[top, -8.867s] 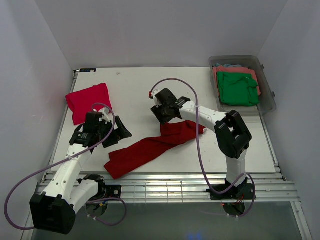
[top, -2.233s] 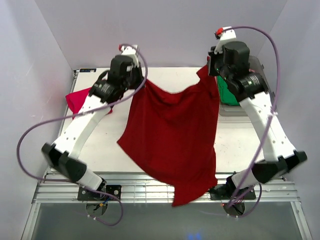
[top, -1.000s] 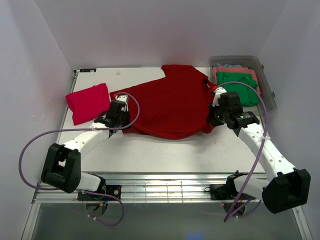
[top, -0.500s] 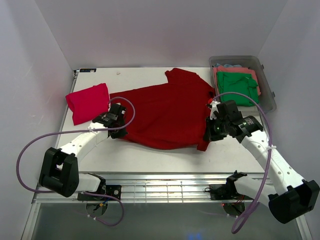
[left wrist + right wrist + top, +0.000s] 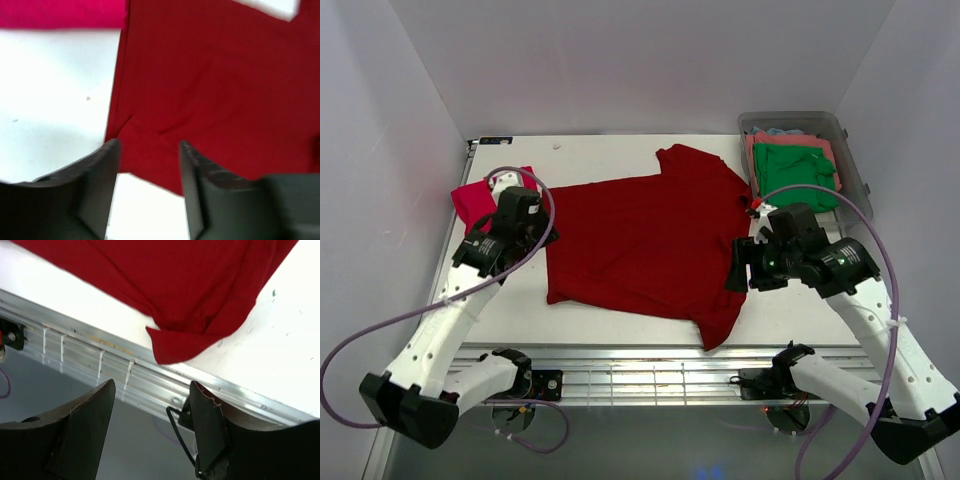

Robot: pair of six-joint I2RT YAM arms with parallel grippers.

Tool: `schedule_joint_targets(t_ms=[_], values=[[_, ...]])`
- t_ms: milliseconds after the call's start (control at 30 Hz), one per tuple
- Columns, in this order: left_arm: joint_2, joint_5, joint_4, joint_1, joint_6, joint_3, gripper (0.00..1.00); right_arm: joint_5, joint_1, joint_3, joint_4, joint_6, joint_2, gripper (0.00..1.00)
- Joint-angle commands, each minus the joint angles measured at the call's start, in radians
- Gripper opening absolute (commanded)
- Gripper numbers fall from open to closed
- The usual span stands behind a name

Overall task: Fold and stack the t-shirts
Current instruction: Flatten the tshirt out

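The left tool [image 5: 148,146], fingers spread and empty, has lifted off the dark red shirt [image 5: 640,245]. The shirt's left hem now lies flat directly beneath it, and a folded pink shirt [image 5: 468,200] sits just beyond. The dark red shirt is spread across the desk [image 5: 590,160]. The right tool [image 5: 152,387], also parted and empty, has let go and hovers over the shirt's near corner at the desk's front edge.
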Motion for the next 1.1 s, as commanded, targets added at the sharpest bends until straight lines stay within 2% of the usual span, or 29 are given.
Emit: schedule_joint_targets(t_ms=[0, 67, 100, 200, 233, 300, 367, 500, 700, 900, 1067], values=[[-0.018, -0.043, 0.062, -0.001, 0.028, -0.001, 0.54, 0.074, 0.004, -0.012, 0.055, 0.025, -0.011, 0.66], [0.035, -0.015, 0.106, -0.001, 0.059, -0.021, 0.42, 0.071, 0.004, -0.066, 0.189, 0.028, 0.002, 0.63], [0.113, -0.003, 0.137, -0.001, 0.062, -0.029, 0.3, 0.067, 0.004, -0.116, 0.235, 0.03, 0.01, 0.62], [0.234, 0.044, 0.219, -0.001, 0.087, -0.044, 0.17, 0.053, 0.005, -0.207, 0.407, 0.03, 0.065, 0.53], [0.303, 0.058, 0.238, -0.001, 0.093, -0.046, 0.07, 0.038, 0.004, -0.227, 0.448, 0.027, 0.099, 0.45], [0.359, 0.077, 0.304, -0.003, 0.114, -0.046, 0.0, 0.018, 0.004, -0.258, 0.548, 0.018, 0.134, 0.38], [0.434, 0.088, 0.335, -0.001, 0.125, -0.02, 0.0, 0.004, 0.005, -0.278, 0.589, 0.001, 0.188, 0.31], [0.549, 0.095, 0.343, -0.001, 0.154, 0.046, 0.0, -0.018, 0.007, -0.266, 0.652, -0.045, 0.269, 0.28], [0.687, 0.129, 0.301, 0.003, 0.136, 0.076, 0.0, -0.061, 0.007, -0.269, 0.617, -0.05, 0.368, 0.24], [0.765, 0.135, 0.292, 0.028, 0.124, 0.039, 0.0, 0.01, 0.011, -0.347, 0.446, 0.011, 0.365, 0.22], [0.815, 0.187, 0.29, 0.1, 0.125, 0.037, 0.0, 0.034, 0.014, -0.43, 0.305, 0.07, 0.237, 0.19]])
